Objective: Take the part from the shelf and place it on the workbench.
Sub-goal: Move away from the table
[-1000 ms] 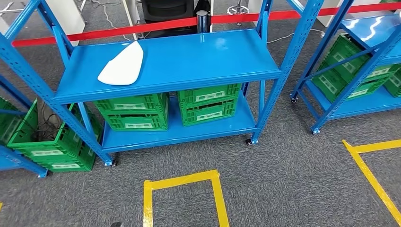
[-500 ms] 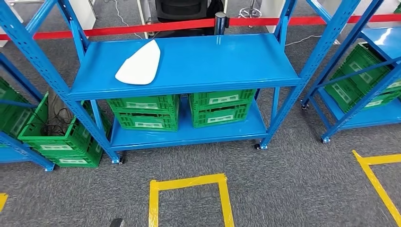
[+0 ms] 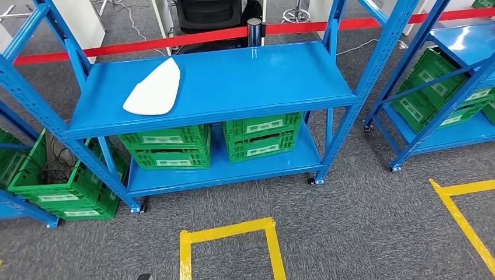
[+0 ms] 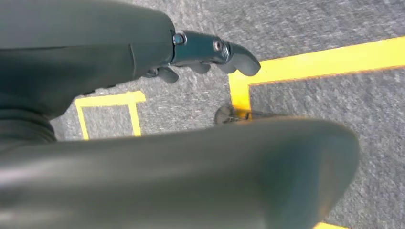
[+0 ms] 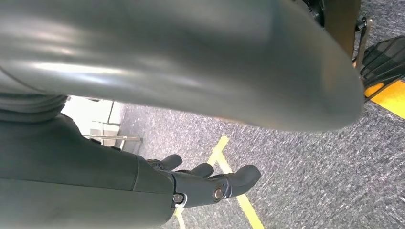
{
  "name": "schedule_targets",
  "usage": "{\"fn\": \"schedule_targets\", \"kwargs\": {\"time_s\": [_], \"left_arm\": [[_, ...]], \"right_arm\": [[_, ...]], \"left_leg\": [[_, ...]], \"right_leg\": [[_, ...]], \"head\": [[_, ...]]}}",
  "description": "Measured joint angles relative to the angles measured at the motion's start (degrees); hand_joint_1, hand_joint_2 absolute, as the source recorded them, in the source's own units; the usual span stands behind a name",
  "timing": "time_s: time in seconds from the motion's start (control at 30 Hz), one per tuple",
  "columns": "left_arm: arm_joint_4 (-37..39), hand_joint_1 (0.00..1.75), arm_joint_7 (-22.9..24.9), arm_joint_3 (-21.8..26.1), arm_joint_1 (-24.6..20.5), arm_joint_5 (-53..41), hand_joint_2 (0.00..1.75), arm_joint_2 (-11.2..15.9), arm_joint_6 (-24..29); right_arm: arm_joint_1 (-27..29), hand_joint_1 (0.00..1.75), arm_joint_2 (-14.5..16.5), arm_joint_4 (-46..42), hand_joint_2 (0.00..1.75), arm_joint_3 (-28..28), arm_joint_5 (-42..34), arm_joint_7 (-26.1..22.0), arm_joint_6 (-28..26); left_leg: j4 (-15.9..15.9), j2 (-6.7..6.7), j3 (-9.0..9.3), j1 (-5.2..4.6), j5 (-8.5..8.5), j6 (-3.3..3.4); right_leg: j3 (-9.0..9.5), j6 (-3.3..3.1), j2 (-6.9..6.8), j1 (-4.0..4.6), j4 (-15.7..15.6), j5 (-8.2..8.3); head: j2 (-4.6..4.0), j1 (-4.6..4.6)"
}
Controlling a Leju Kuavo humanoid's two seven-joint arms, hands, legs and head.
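1. You have the part (image 3: 153, 90), a flat white shell with one tapered end, lying on the upper deck of the blue shelf (image 3: 233, 81), toward its left end and well apart from the uprights. Nothing touches it.
2. Handling, as a judgement: it looks thin, rigid and light, with a smooth finish that is probably slippery. It likely sits slightly domed (the head view is too distant to be sure), so a rim may stand just off the deck.
3. Where to hold: take it across the broad rounded end nearest you, thumb over the top and fingers under the rim. The narrow tip would let it pivot and slide.
4. Left hand (image 4: 210, 52): hangs over grey carpet and yellow floor tape (image 4: 315, 62), fingers loosely curled, apart from the thumb, holding nothing.
5. Right hand (image 5: 205, 183): likewise hangs low over the carpet, fingers slack and partly bent, holding nothing.
6. Both arms look to be down at your sides; expect to close on the shelf before either can reach the deck.
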Motion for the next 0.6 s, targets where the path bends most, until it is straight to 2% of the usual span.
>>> {"fn": "schedule_targets", "kwargs": {"time_s": [0.03, 0.07, 0.2, 0.23, 0.27, 0.33, 0.37, 0.4, 0.43, 0.5, 0.53, 0.57, 0.6], "left_arm": [[0.0, 0.0, 0.0, 0.0, -0.1, 0.0, 0.0, 0.0, 0.0], [0.0, 0.0, 0.0, 0.0, -0.1, 0.0, 0.0, 0.0, 0.0], [0.0, 0.0, 0.1, 0.0, -0.1, 0.0, 0.0, 0.0, 0.0], [0.0, 0.0, 0.1, 0.0, -0.1, 0.0, 0.0, 0.0, 0.0], [0.0, 0.0, 0.2, 0.0, -0.1, 0.0, 0.0, 0.0, 0.0], [0.0, 0.0, 0.2, 0.0, -0.1, 0.0, 0.0, 0.0, -0.1], [0.0, 0.0, 0.2, -0.1, -0.1, 0.0, 0.0, 0.0, -0.1], [0.0, 0.0, 0.2, -0.1, 0.0, 0.0, 0.0, 0.0, -0.2], [0.0, 0.0, 0.2, -0.1, 0.0, 0.0, 0.0, 0.0, -0.2], [0.0, 0.0, 0.2, -0.1, 0.0, 0.1, 0.0, 0.0, -0.2], [0.0, 0.0, 0.2, -0.1, -0.1, 0.1, 0.0, 0.0, -0.2], [0.0, 0.0, 0.2, -0.1, -0.1, 0.1, 0.0, 0.0, -0.2], [0.0, 0.0, 0.3, -0.2, -0.1, 0.2, 0.0, 0.0, -0.2]], "right_arm": [[0.0, 0.0, 0.0, 0.0, 0.0, 0.0, 0.0, 0.0, 0.0], [-0.1, 0.0, 0.0, 0.0, 0.0, 0.0, -0.1, 0.0, 0.0], [-0.3, 0.0, 0.0, 0.0, 0.0, 0.1, -0.2, 0.0, 0.0], [-0.3, 0.0, 0.0, 0.0, 0.0, 0.1, -0.2, 0.0, 0.1], [-0.3, 0.0, 0.0, 0.0, 0.0, 0.2, -0.3, 0.0, 0.1], [-0.2, 0.0, 0.0, 0.0, 0.0, 0.3, -0.3, -0.1, 0.1], [-0.1, 0.0, 0.0, 0.0, 0.0, 0.3, -0.3, -0.2, 0.0], [0.0, 0.0, 0.0, 0.0, 0.0, 0.3, -0.3, -0.3, -0.1], [0.1, 0.0, 0.0, 0.0, 0.0, 0.3, -0.3, -0.4, -0.2], [0.1, 0.0, 0.0, 0.0, 0.0, 0.4, -0.3, -0.6, -0.3], [0.1, 0.0, -0.1, 0.0, 0.0, 0.5, -0.3, -0.7, -0.3], [0.0, 0.0, -0.1, 0.0, 0.0, 0.6, -0.3, -0.7, -0.3], [-0.1, 0.0, -0.1, 0.0, 0.0, 0.7, -0.3, -0.7, -0.3]], "left_leg": [[-3.0, -0.03, 1.52, -0.02, 1.09, 0.17], [-4.6, -0.07, 2.51, -0.11, 1.34, 0.43], [-5.5, -0.18, 3.68, -0.22, 0.98, 1.92], [-5.7, -0.18, 3.89, -0.11, 0.99, 2.24], [-5.8, -0.16, 4.06, -0.07, 0.9, 2.53], [-5.8, -0.15, 4.3, -0.25, 0.52, 2.93], [-5.8, -0.18, 4.51, -0.36, 0.29, 3.04], [-5.8, -0.25, 4.81, -0.45, 0.03, 3.07], [-5.8, -0.33, 5.22, -0.51, -0.26, 3.04], [-5.8, -0.42, 5.91, -0.62, -0.94, 2.81], [-5.8, -0.42, 6.1, -0.72, -1.34, 2.58], [-5.8, -0.37, 6.13, -0.77, -1.67, 2.32], [-5.9, -0.33, 6.09, -0.78, -1.91, 2.03]], "right_leg": [[0.12, 0.39, 0.02, 0.04, 0.0, -0.43], [0.13, 0.78, 0.04, 0.11, 0.0, -0.78], [0.31, 2.24, 0.01, -0.14, 0.7, -1.77], [-0.48, 2.47, -0.02, -0.17, 2.6, -2.78], [-2.02, 2.6, -0.05, -0.2, 5.7, -4.25], [-6.55, 2.71, -0.06, -0.19, 13.4, -7.24], [-8.35, 2.69, -0.06, -0.17, 16.0, -7.58], [-9.23, 2.59, -0.06, -0.14, 16.6, -6.77], [-8.99, 2.37, -0.06, -0.06, 14.8, -4.85], [-6.45, 1.54, -0.09, 0.28, 7.4, -0.07], [-5.01, 1.14, -0.14, 0.49, 4.1, 1.4], [-4.03, 0.81, -0.19, 0.7, 2.2, 2.05], [-3.51, 0.57, -0.22, 0.89, 1.5, 1.93]], "head": [[0.0, -0.22], [0.0, -0.28], [0.0, 0.04], [0.0, 0.3], [0.0, 0.68], [0.0, 1.41], [0.0, 1.63], [0.0, 1.82], [0.0, 2.06], [0.0, 2.6], [0.0, 2.78], [0.0, 2.87], [0.0, 2.87]]}}
